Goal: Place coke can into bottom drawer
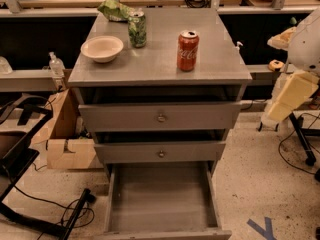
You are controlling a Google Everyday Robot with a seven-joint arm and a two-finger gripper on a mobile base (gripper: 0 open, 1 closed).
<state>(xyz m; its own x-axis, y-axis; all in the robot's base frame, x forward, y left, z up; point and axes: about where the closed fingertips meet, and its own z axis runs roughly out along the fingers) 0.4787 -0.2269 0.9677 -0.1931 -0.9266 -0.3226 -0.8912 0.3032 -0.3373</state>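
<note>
The pale cream gripper (292, 96) was seen at the right edge of the view. It hung below a rounded white part of the arm (307, 44), higher than the cabinet top and well apart from the cabinet. Whether it was open or closed could not be told, and nothing was seen to be held in it.

The small red coke can (188, 50), marked with white script and capped by a silver top, was found standing upright on the flat grey metal cabinet top (160, 69). It stood in the right half of the top, well apart from the gripper. Further left and further back, a green patterned can (137, 29) stood upright, with a crumpled green bag (114, 10) just behind it. A round white bowl (102, 48) was set near the left front corner, just beside the green can.

Under the top, a shallow grey top drawer (200, 116) and a grey middle drawer (200, 151) were seen, each with a round knob and a dark gap above it. Below them, the deep grey metal bottom drawer (160, 199) was pulled far out toward the camera, its plain floor exposed. A brown cardboard box (67, 139) was seen on the speckled floor to the left of the cabinet.
</note>
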